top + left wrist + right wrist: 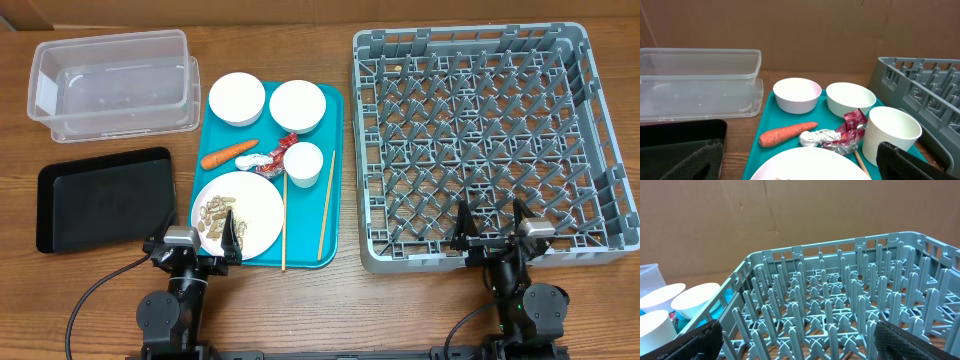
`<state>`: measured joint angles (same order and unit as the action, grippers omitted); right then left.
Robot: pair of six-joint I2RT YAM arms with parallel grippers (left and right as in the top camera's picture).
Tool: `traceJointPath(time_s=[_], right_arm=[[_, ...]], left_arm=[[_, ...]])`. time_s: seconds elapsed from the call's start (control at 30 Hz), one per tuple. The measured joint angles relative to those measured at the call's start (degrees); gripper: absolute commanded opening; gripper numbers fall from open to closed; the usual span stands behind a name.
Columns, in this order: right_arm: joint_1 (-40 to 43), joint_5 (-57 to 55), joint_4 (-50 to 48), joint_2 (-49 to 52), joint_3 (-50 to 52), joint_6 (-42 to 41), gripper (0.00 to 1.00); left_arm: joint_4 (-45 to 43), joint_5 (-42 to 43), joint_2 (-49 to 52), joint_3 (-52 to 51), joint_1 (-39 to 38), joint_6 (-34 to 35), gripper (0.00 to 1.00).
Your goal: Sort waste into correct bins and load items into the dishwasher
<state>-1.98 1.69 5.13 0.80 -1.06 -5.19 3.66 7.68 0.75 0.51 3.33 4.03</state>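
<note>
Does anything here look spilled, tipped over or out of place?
Nothing stands out. The beige nut-shell scraps sit on the white round plate, and both white round bowls stand upright on the flat teal tray.

Ahead of the left tool (192,240): two white bowls (237,98) (297,105), one cup (303,163), one plate (258,218), two chopsticks (284,215) (326,205), one carrot (228,154), one red wrapper (287,143), one white wrapper (258,161), and a single heap of nut-shell scraps (217,212), its pieces too small to count. One teal tray (305,225), one clear tub (40,80), one black tray (105,195). Ahead of the right tool (491,235): one dish rack (480,140).
</note>
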Motion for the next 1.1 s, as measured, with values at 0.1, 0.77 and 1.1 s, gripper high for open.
traceJointPath(time_s=[0.1,0.77,1.1], right_arm=[[0.0,0.0,0.0,0.0,0.0,0.0,1.0],[0.0,0.0,0.0,0.0,0.0,0.0,1.0],[0.0,0.0,0.0,0.0,0.0,0.0,1.0]], left_arm=[[0.0,0.0,0.0,0.0,0.0,0.0,1.0],[0.0,0.0,0.0,0.0,0.0,0.0,1.0],[0.0,0.0,0.0,0.0,0.0,0.0,1.0]])
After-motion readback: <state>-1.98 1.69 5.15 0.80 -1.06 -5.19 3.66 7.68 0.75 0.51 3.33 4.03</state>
